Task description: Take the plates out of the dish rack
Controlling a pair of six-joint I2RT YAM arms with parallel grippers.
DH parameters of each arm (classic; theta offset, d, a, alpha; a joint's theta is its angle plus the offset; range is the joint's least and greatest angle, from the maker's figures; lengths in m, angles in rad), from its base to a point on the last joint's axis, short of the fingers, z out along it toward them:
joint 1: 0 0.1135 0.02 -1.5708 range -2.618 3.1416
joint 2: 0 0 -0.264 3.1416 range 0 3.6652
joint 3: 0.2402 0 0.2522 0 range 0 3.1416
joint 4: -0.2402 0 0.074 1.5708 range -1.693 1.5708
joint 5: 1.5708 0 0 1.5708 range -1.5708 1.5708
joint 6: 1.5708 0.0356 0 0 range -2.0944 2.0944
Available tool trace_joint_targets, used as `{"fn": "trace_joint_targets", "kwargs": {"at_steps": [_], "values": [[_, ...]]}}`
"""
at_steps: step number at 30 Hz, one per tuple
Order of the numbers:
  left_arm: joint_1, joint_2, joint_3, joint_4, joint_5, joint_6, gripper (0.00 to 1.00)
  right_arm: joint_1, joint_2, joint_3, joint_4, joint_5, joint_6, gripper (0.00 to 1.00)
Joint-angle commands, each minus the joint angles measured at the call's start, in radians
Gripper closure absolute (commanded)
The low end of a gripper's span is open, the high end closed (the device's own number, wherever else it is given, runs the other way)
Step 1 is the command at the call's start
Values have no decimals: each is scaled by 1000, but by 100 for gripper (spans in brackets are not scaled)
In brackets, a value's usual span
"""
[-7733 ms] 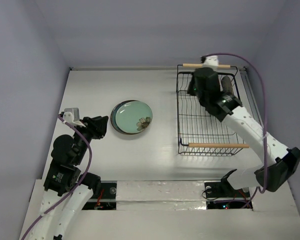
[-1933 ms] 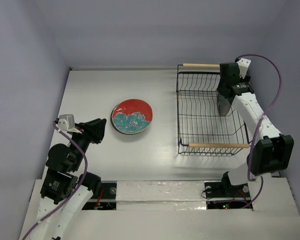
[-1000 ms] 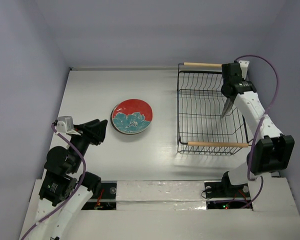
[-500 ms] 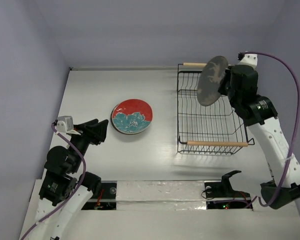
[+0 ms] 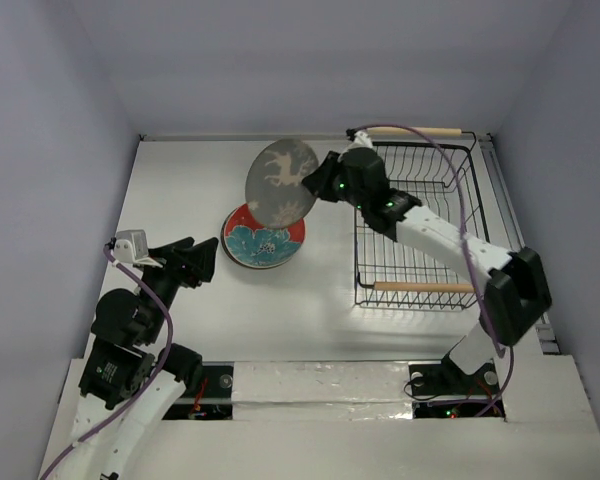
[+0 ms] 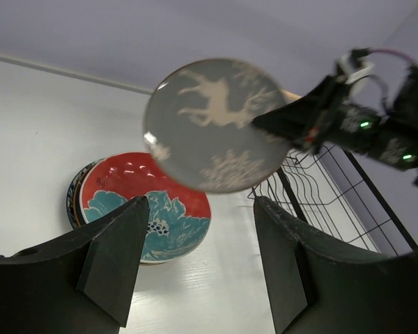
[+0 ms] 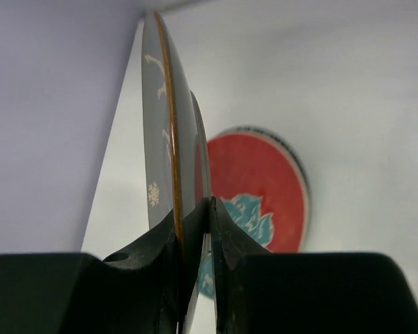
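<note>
My right gripper (image 5: 318,186) is shut on the rim of the dark grey plate with the white deer (image 5: 281,183) and holds it tilted in the air above the stack. In the right wrist view the plate (image 7: 159,146) is edge-on between my fingers (image 7: 226,229). The red plate with the blue flower (image 5: 267,238) tops a stack of plates on the table left of the dish rack (image 5: 412,220); the plates under it are mostly hidden. The rack holds no plates. My left gripper (image 5: 204,257) is open and empty, left of the stack; its view shows the grey plate (image 6: 212,124) over the red one (image 6: 143,205).
The rack's wooden handles (image 5: 432,288) lie at its near and far ends. The right arm (image 5: 430,232) reaches across the rack's left side. The back wall (image 5: 310,60) stands just behind the table.
My right gripper lifted the grey deer plate out of the rack and carried it left, from over the rack's far end to above the red plate. The left arm stayed still.
</note>
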Motion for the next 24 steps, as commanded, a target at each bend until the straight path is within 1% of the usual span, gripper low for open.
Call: {"fn": "trace_joint_targets", "kwargs": {"at_steps": [1,3,5,9,13,19,24], "values": [[2,22,4,35,-7,-4,41,27,35,34,353,-93,188,100],[2,25,3,33,-5,-4,41,37,75,31,376,-128,215,100],[2,28,3,32,-5,-2,41,37,114,-5,431,-131,258,100],[11,28,3,33,-8,-4,41,37,178,-36,464,-177,293,100],[22,33,3,36,-1,-2,41,59,215,-79,500,-176,305,100],[40,48,1,44,24,2,41,79,255,-123,534,-191,342,93],[41,45,0,43,22,2,41,99,261,-146,501,-176,335,88]]}}
